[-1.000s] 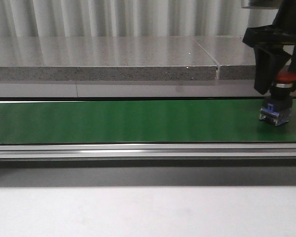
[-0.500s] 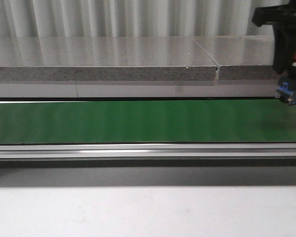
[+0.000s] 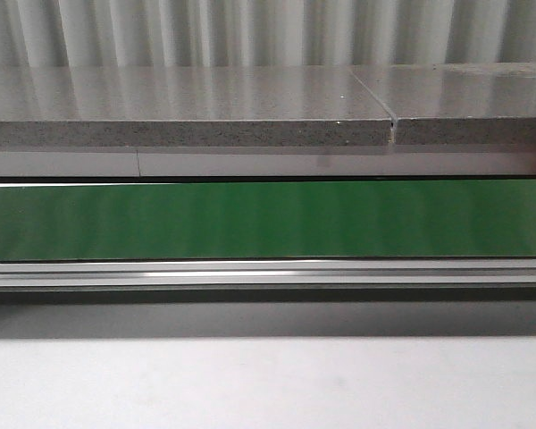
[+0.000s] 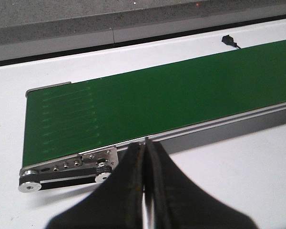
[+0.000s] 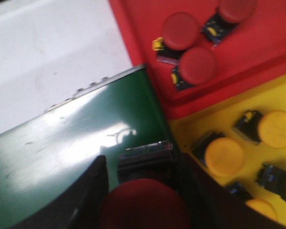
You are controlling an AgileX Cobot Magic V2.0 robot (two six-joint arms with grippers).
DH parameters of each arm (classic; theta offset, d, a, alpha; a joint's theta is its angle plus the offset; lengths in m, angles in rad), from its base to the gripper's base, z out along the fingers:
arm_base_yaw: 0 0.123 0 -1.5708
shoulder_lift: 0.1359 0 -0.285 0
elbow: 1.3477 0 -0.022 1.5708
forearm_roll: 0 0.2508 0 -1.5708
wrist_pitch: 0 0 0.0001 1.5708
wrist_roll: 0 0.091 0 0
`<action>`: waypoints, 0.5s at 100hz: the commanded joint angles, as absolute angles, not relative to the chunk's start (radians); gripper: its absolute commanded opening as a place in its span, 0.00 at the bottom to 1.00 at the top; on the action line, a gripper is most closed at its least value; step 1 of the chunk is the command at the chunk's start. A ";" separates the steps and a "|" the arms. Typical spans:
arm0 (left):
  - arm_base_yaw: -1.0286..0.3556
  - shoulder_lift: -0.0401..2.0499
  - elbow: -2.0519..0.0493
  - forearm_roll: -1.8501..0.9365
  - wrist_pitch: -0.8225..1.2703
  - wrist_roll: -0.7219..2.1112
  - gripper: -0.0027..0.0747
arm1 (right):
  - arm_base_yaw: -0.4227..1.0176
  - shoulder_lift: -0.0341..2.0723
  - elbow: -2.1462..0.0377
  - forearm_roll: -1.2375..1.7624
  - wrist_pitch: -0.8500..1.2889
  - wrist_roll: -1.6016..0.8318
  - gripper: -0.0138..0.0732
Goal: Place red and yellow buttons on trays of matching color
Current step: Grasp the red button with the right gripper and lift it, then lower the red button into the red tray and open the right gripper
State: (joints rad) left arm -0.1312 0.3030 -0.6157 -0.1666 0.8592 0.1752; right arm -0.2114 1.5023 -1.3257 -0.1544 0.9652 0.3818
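My right jaws clamp a round red plastic button [image 5: 143,202] over the green conveyor belt [image 5: 62,152], bound for the red tray [image 5: 276,43]; left jaws pressed together, empty.

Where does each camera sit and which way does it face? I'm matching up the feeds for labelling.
Front view: faces forward over the table at the green conveyor belt and grey ledge; no arm shows.
Left wrist view: on the left arm, looking at the belt's roller end; the shut left gripper shows.
Right wrist view: on the right arm, over the red tray and yellow tray; the right gripper holds a red button.
All three share the belt.
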 commanded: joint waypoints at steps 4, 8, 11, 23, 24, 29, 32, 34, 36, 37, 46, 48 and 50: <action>-0.139 0.312 -0.642 -0.188 0.797 0.171 0.01 | -0.293 1.459 -1.358 -0.176 0.890 0.388 0.39; -0.139 0.312 -0.642 -0.188 0.797 0.171 0.01 | -0.322 1.459 -1.358 -0.176 0.871 0.388 0.39; -0.139 0.312 -0.642 -0.188 0.797 0.171 0.01 | -0.339 1.460 -1.358 -0.176 0.859 0.388 0.39; -0.139 0.312 -0.642 -0.188 0.797 0.171 0.01 | -0.413 1.473 -1.358 -0.163 0.809 0.388 0.39; -0.139 0.312 -0.642 -0.188 0.797 0.171 0.01 | -0.416 1.474 -1.358 -0.162 0.807 0.388 0.39; -0.139 0.312 -0.642 -0.188 0.797 0.171 0.01 | -0.439 1.486 -1.358 -0.153 0.792 0.388 0.39; -0.139 0.312 -0.642 -0.188 0.797 0.171 0.01 | -0.449 1.493 -1.358 -0.152 0.784 0.388 0.39; -0.139 0.312 -0.642 -0.188 0.797 0.171 0.01 | -0.455 1.496 -1.358 -0.152 0.779 0.388 0.39; -0.139 0.312 -0.642 -0.188 0.797 0.171 0.01 | -0.461 1.504 -1.358 -0.152 0.773 0.388 0.39; -0.139 0.312 -0.642 -0.188 0.797 0.171 0.01 | -0.464 1.506 -1.358 -0.152 0.772 0.388 0.39; -0.139 0.312 -0.642 -0.188 0.797 0.171 0.01 | -0.481 1.536 -1.358 -0.152 0.743 0.388 0.39; -0.139 0.312 -0.642 -0.188 0.797 0.171 0.01 | -0.482 1.544 -1.358 -0.152 0.736 0.388 0.39; -0.139 0.312 -0.642 -0.188 0.797 0.171 0.01 | -0.483 1.550 -1.358 -0.152 0.728 0.388 0.39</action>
State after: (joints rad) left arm -0.1312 0.3030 -0.6157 -0.1666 0.8592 0.1752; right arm -0.4710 1.5616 -1.3257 -0.1505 0.8088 0.3864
